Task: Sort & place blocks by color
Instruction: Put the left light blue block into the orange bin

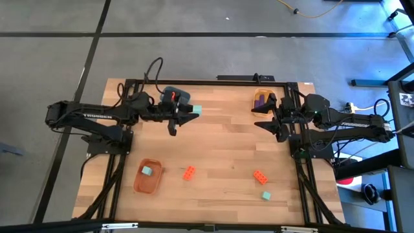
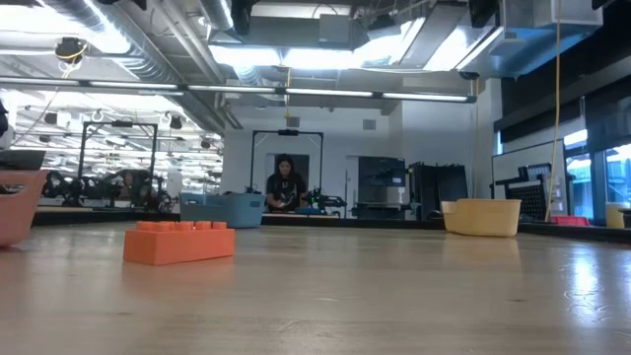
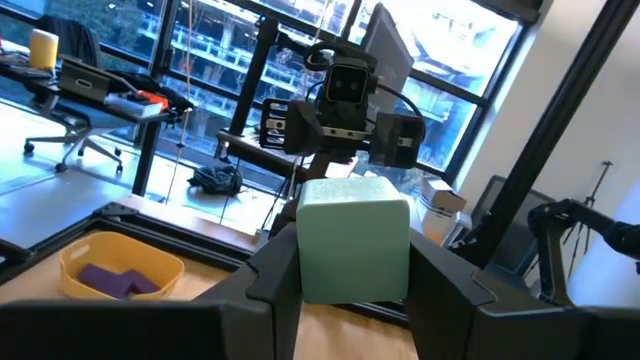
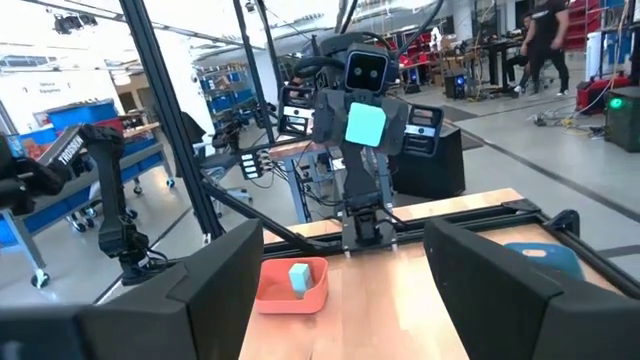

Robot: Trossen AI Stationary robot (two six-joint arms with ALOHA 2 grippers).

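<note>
My left gripper [image 1: 191, 114] is shut on a mint-teal block [image 3: 353, 248], held in the air beside the dark blue bowl [image 1: 176, 96] at the far left of the table. My right gripper [image 1: 268, 121] is open and empty, hovering next to the yellow bowl [image 1: 264, 100], which holds purple blocks [image 3: 118, 281]. The orange bowl [image 1: 148, 177] near the front left holds one teal block [image 1: 148, 171]. Two orange-red blocks [image 1: 189, 173] [image 1: 260, 176] and a teal block [image 1: 266, 195] lie flat on the table near its front edge. My left gripper pinches the mint-teal block by two opposite side faces [image 3: 312, 262], one finger [image 3: 272, 272] on each side. The fingers lie level, pointing toward the table's right. The block is lifted clear of the table and juts out past the fingertips [image 1: 197, 110].
The low view shows an orange-red block [image 2: 179, 242] close by, the blue bowl [image 2: 232, 209] and yellow bowl [image 2: 482, 217] farther back, and a person in the room beyond. The middle of the wooden table [image 1: 226, 139] is bare. Metal frame rails run along the table's sides.
</note>
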